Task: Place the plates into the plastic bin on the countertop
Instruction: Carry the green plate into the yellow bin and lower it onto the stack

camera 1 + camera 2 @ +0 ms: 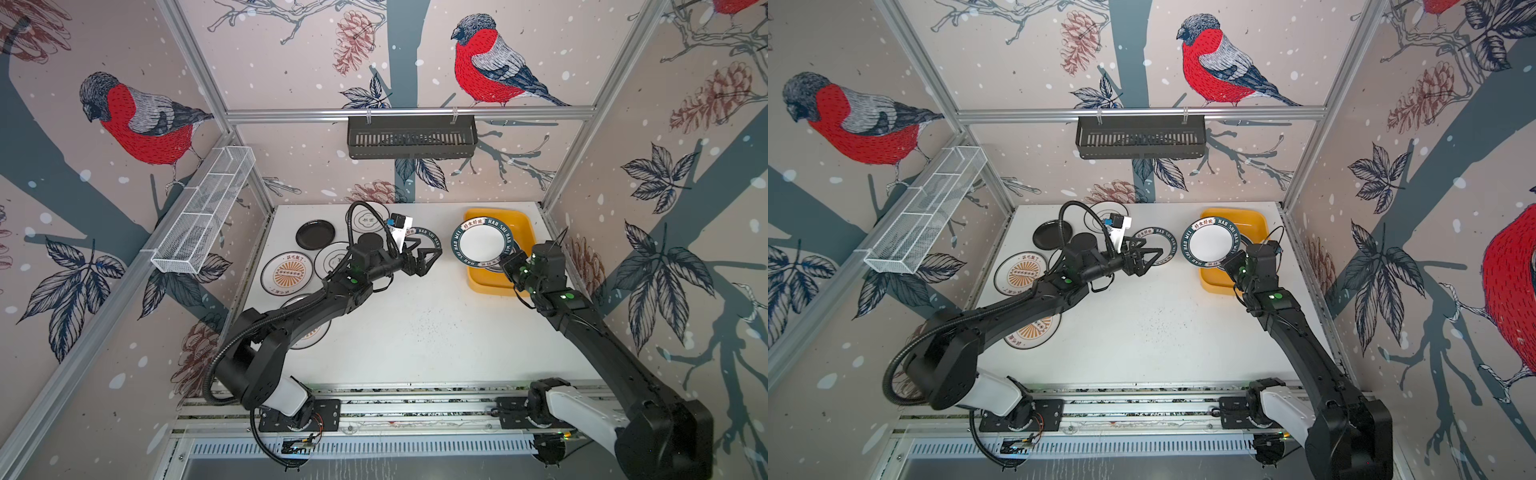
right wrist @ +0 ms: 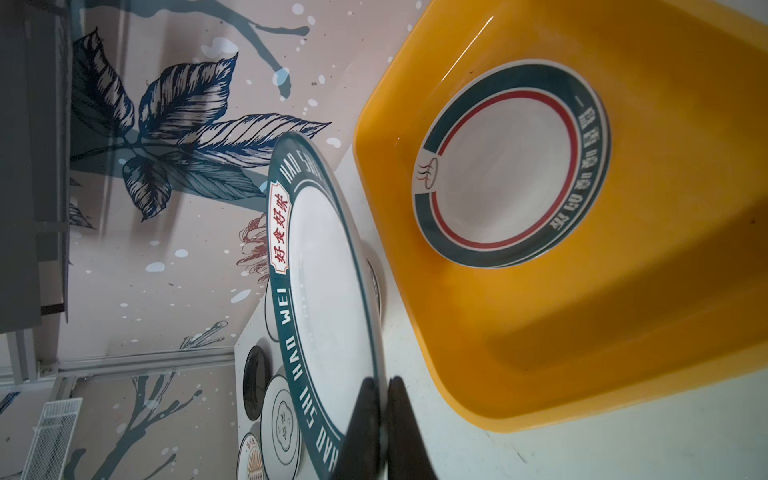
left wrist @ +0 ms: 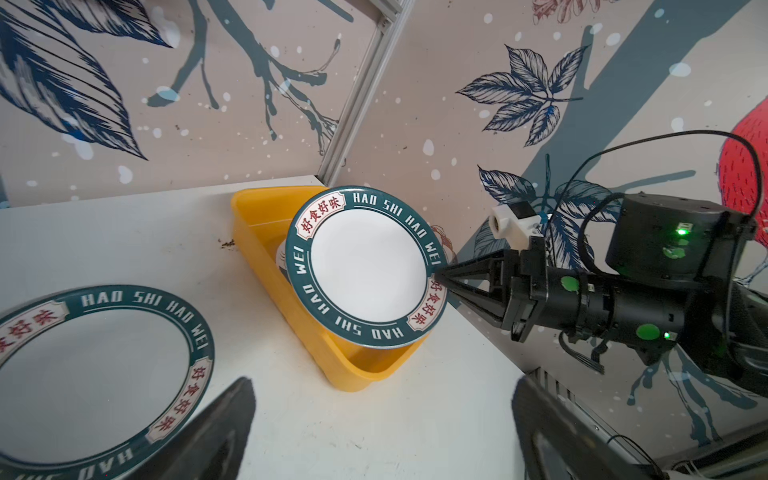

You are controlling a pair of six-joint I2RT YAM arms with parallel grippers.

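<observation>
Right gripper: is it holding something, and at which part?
Yes. The right gripper is shut on the outer rim of the round white plate with the dark green lettered border, which it holds tilted.

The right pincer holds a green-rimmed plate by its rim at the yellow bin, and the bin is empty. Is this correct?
The yellow bin is not empty: the right wrist view shows a green-and-red-ringed plate lying flat in it. The right pincer does grip the green-rimmed plate by its rim.
</observation>
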